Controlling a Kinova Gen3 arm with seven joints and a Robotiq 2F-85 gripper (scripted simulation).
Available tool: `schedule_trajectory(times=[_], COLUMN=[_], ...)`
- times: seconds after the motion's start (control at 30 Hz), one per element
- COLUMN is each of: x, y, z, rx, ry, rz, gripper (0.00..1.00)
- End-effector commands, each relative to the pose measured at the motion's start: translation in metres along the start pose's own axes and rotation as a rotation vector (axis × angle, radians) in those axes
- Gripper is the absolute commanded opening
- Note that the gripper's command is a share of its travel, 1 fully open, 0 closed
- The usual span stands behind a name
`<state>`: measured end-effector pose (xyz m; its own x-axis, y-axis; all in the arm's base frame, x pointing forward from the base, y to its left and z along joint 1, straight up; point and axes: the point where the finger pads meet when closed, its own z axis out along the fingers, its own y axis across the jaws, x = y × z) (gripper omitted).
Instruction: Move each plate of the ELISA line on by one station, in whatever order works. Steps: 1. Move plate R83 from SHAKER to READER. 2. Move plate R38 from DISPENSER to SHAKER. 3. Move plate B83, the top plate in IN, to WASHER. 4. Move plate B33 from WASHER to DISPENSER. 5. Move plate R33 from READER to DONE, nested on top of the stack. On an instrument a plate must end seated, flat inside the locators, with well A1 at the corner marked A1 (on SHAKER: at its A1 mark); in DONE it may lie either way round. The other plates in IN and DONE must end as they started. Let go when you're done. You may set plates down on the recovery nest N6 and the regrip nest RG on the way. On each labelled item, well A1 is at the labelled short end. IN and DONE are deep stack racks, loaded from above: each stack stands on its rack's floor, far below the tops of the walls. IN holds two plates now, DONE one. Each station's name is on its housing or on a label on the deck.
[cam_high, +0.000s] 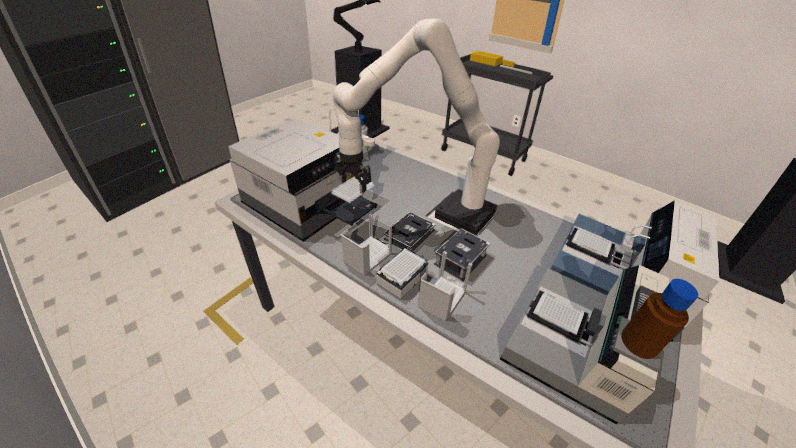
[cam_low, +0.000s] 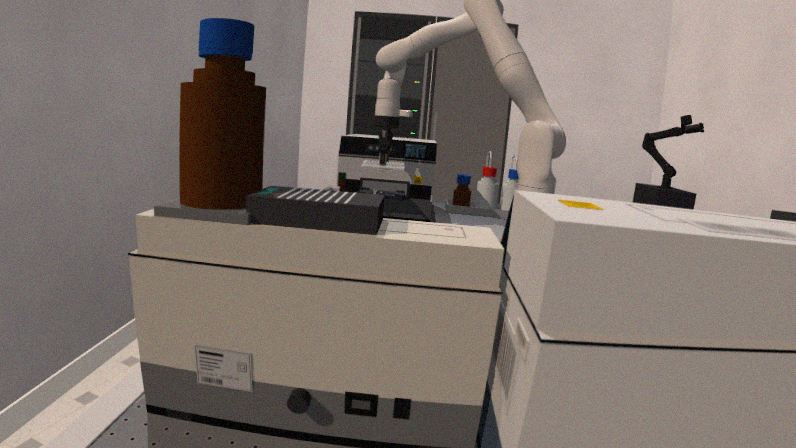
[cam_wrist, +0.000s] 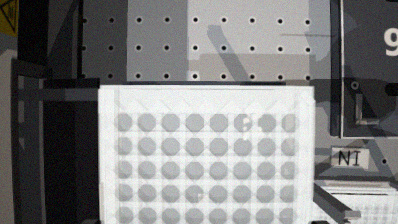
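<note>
My gripper (cam_high: 357, 182) is shut on a white well plate (cam_high: 350, 191) and holds it level a little above the READER's dark pull-out tray (cam_high: 356, 210). The tray is bare under it. In the wrist view the plate (cam_wrist: 206, 156) fills the lower middle; its label and my fingers are out of sight. From the exterior view my gripper (cam_low: 384, 160) hangs in front of the READER housing (cam_high: 284, 169). Another white plate (cam_high: 402, 268) sits on the SHAKER. Two more plates (cam_high: 590, 243) (cam_high: 559, 313) sit on the instruments at the right.
The IN rack (cam_high: 363, 250) stands just in front of the tray; its label (cam_wrist: 350, 158) shows in the wrist view. The black nest N6 (cam_high: 411, 222), nest RG (cam_high: 460, 252) and the DONE rack (cam_high: 443, 294) follow to the right. A brown bottle (cam_high: 657, 325) stands at the far right.
</note>
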<state>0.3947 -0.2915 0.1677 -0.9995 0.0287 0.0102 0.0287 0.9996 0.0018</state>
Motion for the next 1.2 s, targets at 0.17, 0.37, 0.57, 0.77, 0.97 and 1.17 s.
schedule_trajectory(times=[0.17, 0.37, 0.57, 0.77, 0.97, 1.17], x=[-0.001, -0.001, -0.001, -0.001, -0.001, -0.001], y=[0.000, -0.001, -0.001, -0.001, -0.001, -0.001], z=[-0.013, -0.017, -0.015, -0.015, -0.015, -0.015], rx=[0.000, 0.002, 0.003, 0.003, 0.003, 0.003], ry=[-0.006, -0.007, -0.005, -0.005, -0.005, -0.005], rz=[-0.006, -0.006, -0.001, -0.001, -0.001, -0.001], gripper=[0.94, 0.94, 0.94, 0.94, 0.94, 0.94])
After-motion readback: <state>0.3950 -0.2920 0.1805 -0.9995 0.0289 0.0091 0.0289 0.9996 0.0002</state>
